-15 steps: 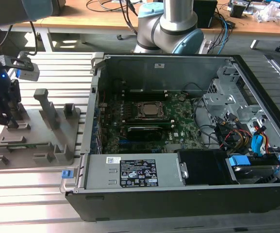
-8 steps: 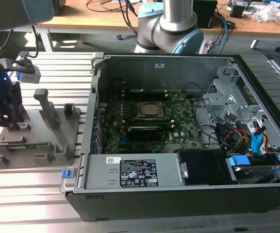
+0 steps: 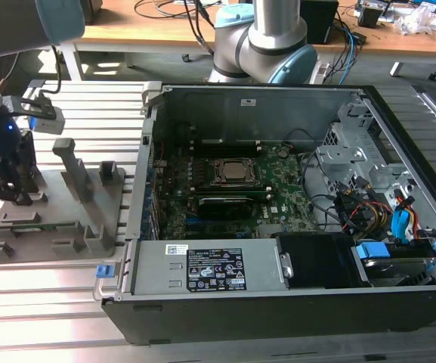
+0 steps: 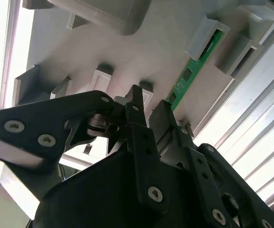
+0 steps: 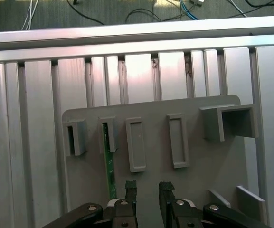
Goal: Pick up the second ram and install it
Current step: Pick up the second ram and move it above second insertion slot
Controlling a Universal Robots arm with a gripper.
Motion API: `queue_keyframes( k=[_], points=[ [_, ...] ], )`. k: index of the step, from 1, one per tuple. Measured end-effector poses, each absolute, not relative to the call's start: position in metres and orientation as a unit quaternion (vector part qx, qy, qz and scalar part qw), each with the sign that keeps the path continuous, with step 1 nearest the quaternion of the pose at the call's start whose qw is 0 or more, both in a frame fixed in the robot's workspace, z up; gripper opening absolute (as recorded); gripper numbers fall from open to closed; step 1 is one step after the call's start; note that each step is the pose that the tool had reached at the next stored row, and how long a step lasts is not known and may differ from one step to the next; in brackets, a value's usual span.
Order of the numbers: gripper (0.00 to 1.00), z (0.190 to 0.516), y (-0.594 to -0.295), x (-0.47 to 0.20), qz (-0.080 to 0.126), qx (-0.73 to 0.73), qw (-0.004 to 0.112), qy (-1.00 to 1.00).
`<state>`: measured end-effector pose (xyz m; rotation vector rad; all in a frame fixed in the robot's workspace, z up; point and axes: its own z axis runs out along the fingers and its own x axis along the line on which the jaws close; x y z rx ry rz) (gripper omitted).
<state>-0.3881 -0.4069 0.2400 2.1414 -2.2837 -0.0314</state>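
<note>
The black two-finger gripper (image 5: 147,191) hangs over the grey plastic holder tray (image 5: 198,171), fingers slightly parted and holding nothing. The thin green circuit-board ram stick (image 5: 109,166) sits slotted in the tray, just beside one finger. Judged light, stiff, fragile; pinch mid-length across the board.

1. The holder tray (image 3: 104,219) lies on the desk (image 3: 44,302).
2. The computer case (image 3: 240,106) stands just beside the tray, toward the exterior view's right.
3. The second ram (image 5: 110,171) lies in a slot of the tray.
4. My claw (image 5: 147,187) hangs over the tray, just beside that ram.
</note>
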Motion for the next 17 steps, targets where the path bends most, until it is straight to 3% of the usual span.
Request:
queue_keyframes(
  k=[11, 17],
  points=[
    [0.33, 0.233, -0.442, -0.388, -0.009, 0.684, 0.006, -0.729],
    [0.33, 0.221, -0.444, -0.382, -0.009, 0.684, 0.006, -0.729]
  ],
)
